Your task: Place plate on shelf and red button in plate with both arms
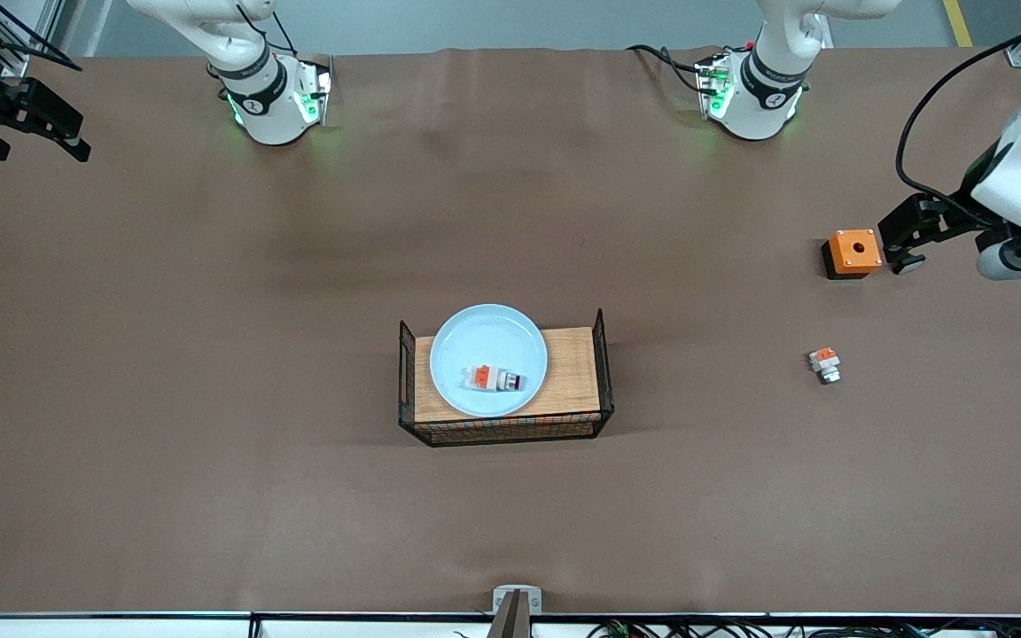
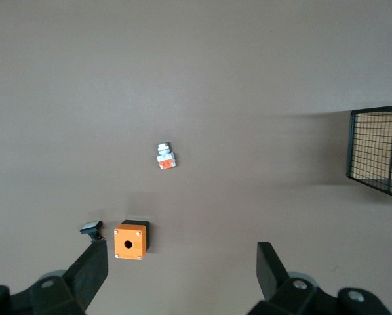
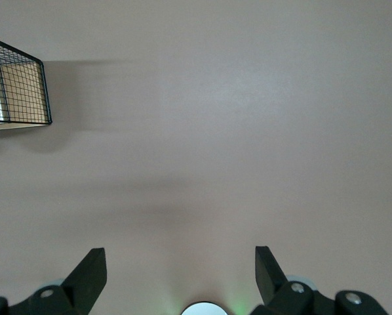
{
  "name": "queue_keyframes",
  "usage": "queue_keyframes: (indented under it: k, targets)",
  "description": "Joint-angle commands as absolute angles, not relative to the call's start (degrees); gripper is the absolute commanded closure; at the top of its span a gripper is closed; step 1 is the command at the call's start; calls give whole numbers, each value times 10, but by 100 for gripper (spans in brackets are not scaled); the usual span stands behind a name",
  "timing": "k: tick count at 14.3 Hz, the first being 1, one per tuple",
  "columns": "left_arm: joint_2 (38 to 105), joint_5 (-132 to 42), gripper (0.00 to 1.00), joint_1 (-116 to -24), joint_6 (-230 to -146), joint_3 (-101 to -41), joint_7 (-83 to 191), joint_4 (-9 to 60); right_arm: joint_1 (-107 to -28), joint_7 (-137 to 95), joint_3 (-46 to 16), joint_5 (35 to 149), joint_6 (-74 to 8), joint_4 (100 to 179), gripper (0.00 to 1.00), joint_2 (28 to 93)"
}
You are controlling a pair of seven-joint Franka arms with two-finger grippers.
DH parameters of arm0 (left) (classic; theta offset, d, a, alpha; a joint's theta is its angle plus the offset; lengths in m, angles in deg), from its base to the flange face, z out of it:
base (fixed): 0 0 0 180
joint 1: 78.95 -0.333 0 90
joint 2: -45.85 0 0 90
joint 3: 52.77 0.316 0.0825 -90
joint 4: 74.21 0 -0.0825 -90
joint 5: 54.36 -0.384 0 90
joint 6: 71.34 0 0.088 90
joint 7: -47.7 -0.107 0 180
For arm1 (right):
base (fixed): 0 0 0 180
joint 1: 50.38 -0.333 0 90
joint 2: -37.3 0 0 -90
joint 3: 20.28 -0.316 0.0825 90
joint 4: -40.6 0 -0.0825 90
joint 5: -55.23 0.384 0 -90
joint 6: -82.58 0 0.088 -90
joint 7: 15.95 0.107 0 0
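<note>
Pale blue, the plate (image 1: 488, 359) already sits on the wooden tray (image 1: 572, 372) in the middle of the brown tabletop (image 1: 209, 399), and the red button (image 1: 494, 378) lies on its side in the plate, toward the rim nearest the front camera. Both arms are drawn back to the ends of the tabletop. The left claw (image 1: 909, 237) hangs spread and empty high above the tabletop at the left arm's end; the right claw (image 1: 27, 124) hangs equally spread and empty over the edge at the right arm's end. To my eye the placing looks done, so the risks are those of disturbing it. The left claw is high enough above the orange box that a sweep at that height would clear it. The similar silver-ended block (image 1: 825, 364), nearer the front camera than the box, could be mistaken for the button. The plate overhangs the tray's edge slightly, so a nudge might tip it.
</note>
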State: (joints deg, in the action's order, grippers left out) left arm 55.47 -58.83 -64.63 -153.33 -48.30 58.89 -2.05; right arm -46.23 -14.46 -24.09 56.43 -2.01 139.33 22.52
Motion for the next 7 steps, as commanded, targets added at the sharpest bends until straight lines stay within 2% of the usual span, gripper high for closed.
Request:
queue_keyframes:
  k: [1,5,7]
  targets:
    - [546,-575,0,-644,-1528,-471,580,-20,-462,-148,-240,566,-10,1375,0,231]
    - [548,-562,0,-656,-1528,-473,580,-20,-463,-148,-241,566,-10,1374,0,231]
    - [547,-529,0,-712,-1528,-502,580,-20,-463,-148,-241,566,-10,1374,0,231]
